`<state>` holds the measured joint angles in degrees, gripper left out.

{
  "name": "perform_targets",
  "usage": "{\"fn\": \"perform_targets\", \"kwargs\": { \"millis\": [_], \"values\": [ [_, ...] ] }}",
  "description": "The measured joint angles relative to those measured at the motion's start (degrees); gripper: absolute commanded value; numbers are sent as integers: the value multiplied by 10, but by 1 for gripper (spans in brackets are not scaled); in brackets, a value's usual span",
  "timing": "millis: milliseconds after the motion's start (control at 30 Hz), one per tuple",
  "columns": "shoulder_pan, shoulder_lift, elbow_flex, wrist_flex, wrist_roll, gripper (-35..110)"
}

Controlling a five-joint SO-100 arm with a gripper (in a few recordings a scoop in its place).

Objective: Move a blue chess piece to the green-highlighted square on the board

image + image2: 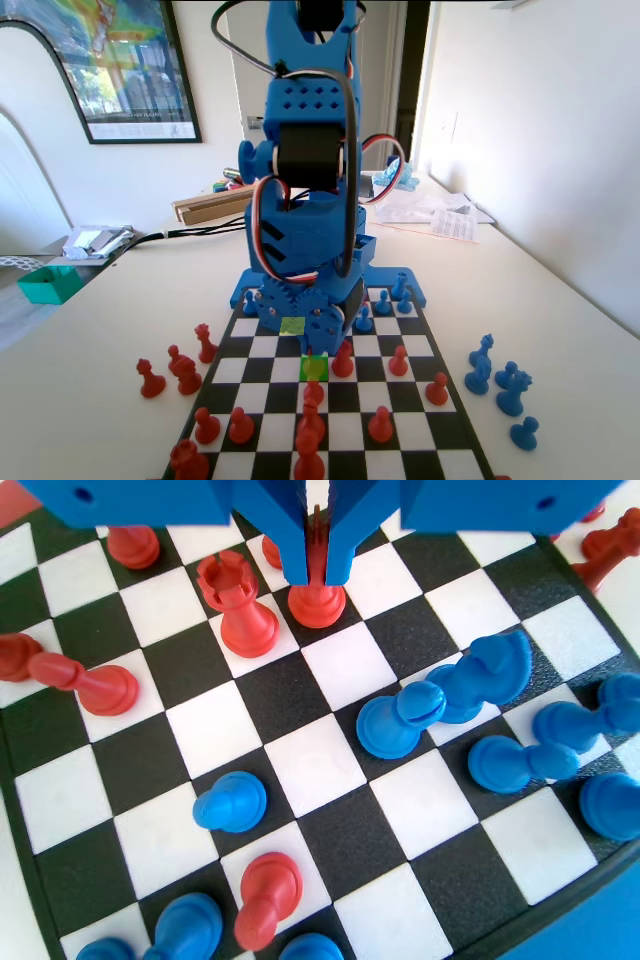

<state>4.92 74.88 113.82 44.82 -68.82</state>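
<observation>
claw (pixel 318 575) is hanging from the top of the wrist view with both jaws pressed nearly together, and they look pinched around the head of a red pawn (pixel 318 602), not a blue one. so it seems to be gripping that red pawn, though i can't swear the pads are really biting.

the blue chess piece (pixel 231 801) that looks like the obvious candidate stands on a black square, lower left of centre in the wrist view, well apart from the jaws, with a red pawn (pixel 265 897) just below it. in the fixed view the green-highlighted square (pixel 314 367) sits mid board (pixel 418 410), with a yellow square (pixel 292 326) two rows nearer the arm.

my take: if that red pawn is getting cleared first, lift it straight up so it doesn't clip the red rook (pixel 238 608) right beside it. then come down on the blue pawn vertically, jaws wide.
</observation>
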Motion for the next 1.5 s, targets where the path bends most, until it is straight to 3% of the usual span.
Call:
{"fn": "perform_targets", "kwargs": {
  "millis": [200, 533, 1100, 1500],
  "values": [
    [6, 13, 0, 12, -2, 1],
    [41, 80, -34, 120, -18, 1],
    [293, 91, -102, 198, -31, 1],
    [370, 25, -120, 184, -43, 1]
  ]
}}
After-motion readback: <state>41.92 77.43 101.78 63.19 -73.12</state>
